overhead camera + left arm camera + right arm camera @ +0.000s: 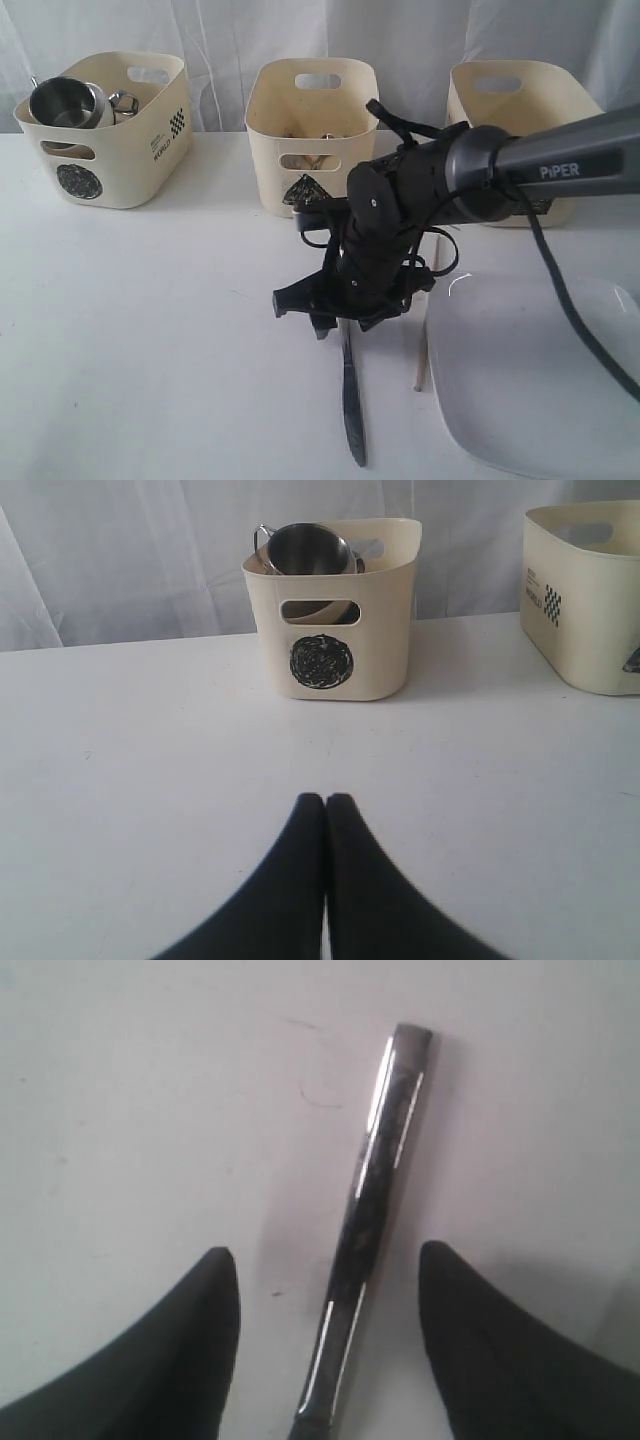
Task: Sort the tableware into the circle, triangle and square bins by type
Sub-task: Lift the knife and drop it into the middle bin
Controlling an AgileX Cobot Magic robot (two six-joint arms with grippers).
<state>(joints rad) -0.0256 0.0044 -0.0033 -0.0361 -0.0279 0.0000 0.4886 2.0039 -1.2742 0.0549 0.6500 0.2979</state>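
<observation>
Right gripper (pixel 325 1250) wide astride knife (pixel 385 1150), gaps either side

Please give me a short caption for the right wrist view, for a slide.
Right tool, open, with one finger on each side of a steel knife lying on the white table.

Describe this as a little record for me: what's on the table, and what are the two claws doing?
Left gripper: shut, empty, facing circle bin
Right gripper: open, a finger each side of knife handle
Circle bin: holds steel mug
Triangle bin: contents unclear
Third bin: mark hidden by arm
Loose on table: knife, chopstick, white plate
</observation>
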